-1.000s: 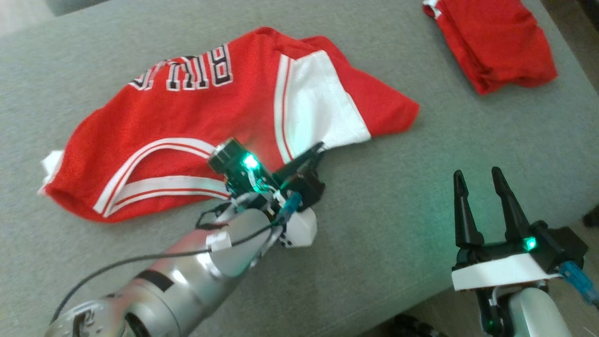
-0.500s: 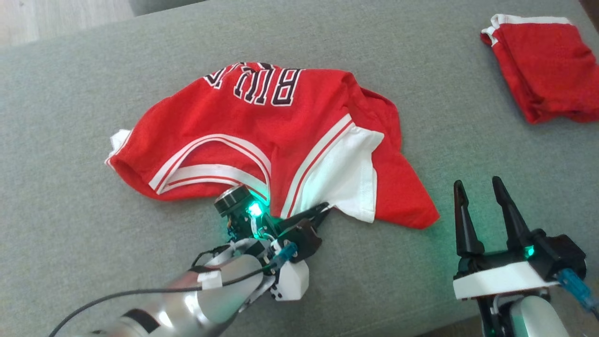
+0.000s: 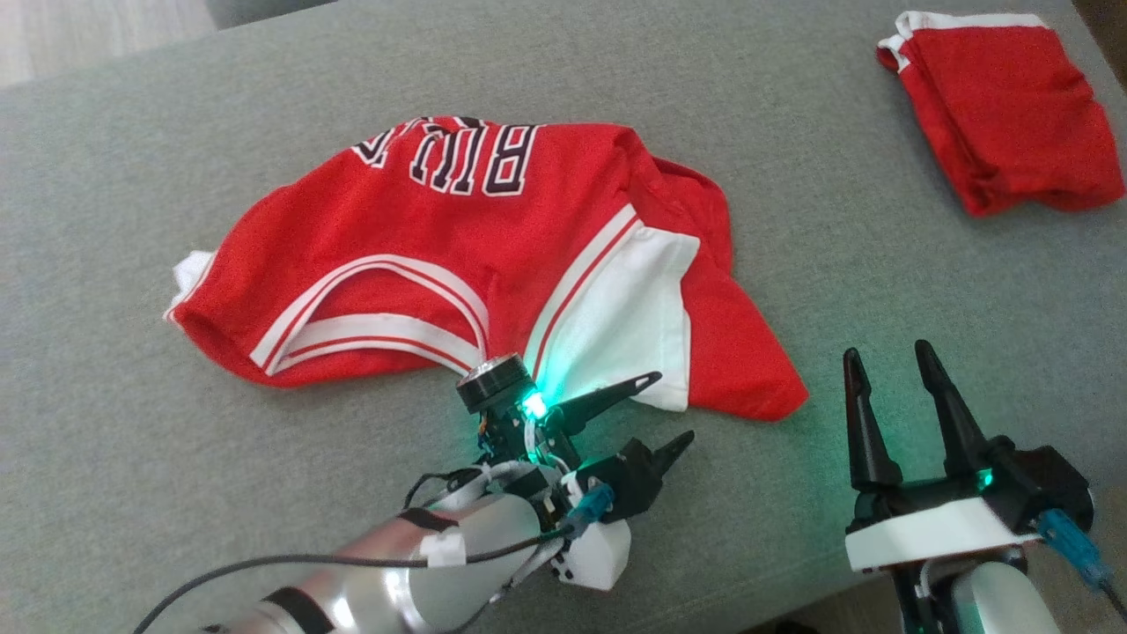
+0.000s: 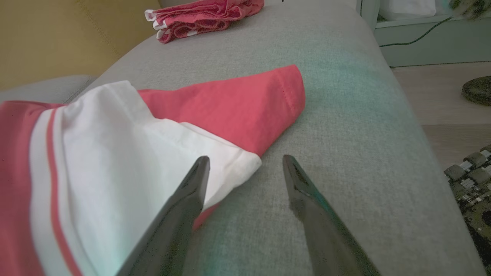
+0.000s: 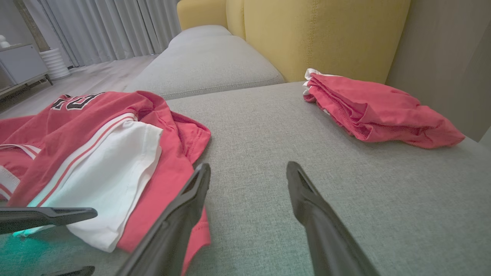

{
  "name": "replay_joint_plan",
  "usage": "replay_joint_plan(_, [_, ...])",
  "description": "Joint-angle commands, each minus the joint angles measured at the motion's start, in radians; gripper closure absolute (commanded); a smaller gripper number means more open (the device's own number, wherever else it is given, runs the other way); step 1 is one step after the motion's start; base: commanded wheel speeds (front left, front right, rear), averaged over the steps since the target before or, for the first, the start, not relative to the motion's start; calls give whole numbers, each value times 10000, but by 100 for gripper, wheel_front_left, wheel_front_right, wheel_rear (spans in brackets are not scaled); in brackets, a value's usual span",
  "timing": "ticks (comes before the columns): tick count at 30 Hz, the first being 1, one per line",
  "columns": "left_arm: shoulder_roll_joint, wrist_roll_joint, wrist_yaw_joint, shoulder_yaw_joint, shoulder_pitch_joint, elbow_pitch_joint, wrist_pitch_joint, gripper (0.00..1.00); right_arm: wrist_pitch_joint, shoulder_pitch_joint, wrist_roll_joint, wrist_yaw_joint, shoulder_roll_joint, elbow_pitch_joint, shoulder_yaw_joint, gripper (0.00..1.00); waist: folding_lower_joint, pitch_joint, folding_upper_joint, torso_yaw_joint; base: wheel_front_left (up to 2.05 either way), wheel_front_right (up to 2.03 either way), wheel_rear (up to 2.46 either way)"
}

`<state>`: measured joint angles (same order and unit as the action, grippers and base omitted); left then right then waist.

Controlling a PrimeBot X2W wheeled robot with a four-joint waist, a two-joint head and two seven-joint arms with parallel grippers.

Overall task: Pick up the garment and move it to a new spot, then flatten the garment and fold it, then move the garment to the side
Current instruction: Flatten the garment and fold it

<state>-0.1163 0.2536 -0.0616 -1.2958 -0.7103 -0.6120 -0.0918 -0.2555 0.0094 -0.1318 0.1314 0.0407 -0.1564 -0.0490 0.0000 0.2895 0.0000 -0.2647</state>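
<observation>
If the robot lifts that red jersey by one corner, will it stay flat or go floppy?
Probably floppy: the red jersey already lies rumpled, its flaps folded over. Pushed, it would likely bunch up, since the gray cushion looks rough-woven.

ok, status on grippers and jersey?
Left gripper open at jersey sleeve, empty. Right gripper open, idle. Jersey crumpled, not yet flattened. Folded red garment far right, out of the way.

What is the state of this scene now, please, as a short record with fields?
surface: grey cushion
garment: red jersey, crumpled, not flattened, lettering showing
left gripper: open, beside the jersey's white panel, holding nothing
right gripper: open, over bare cushion, apart from the jersey
other item: folded red garment, far right corner
</observation>
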Motion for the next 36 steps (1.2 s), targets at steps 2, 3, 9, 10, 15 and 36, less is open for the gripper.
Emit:
replay_joint_plan(2, [127, -251, -51, 169, -336, 47, 86, 0, -63, -211, -51, -7, 95, 271, -254, 0, 0, 122, 0, -148, 0, 0, 0])
replay_joint_plan(3, [148, -331, -61, 167, -369, -36, 101, 0, -63, -231, -66, -7, 95, 262, -259, 0, 0, 153, 0, -190, 0, 0, 0])
replay_joint_plan(9, [252, -668, -105, 163, -508, -506, 27, 0, -63, -295, -126, -7, 95, 255, -244, 0, 0, 260, 0, -341, 0, 0, 0])
replay_joint_plan(10, [267, -702, -123, 163, -521, -576, 12, 0, -63, -301, -131, -7, 95, 252, -241, 0, 0, 268, 0, -357, 0, 0, 0])
replay_joint_plan(15, [336, -839, -283, 161, -598, -878, -88, 56, -63, -332, -153, -7, 95, 226, -242, 0, 0, 272, 0, -403, 0, 0, 0])
replay_joint_plan(36, [213, -51, -460, 592, -457, -37, -534, 100, -63, -122, -937, -7, 311, -859, -1310, 0, 0, -274, 0, 101, 0, 0, 0])
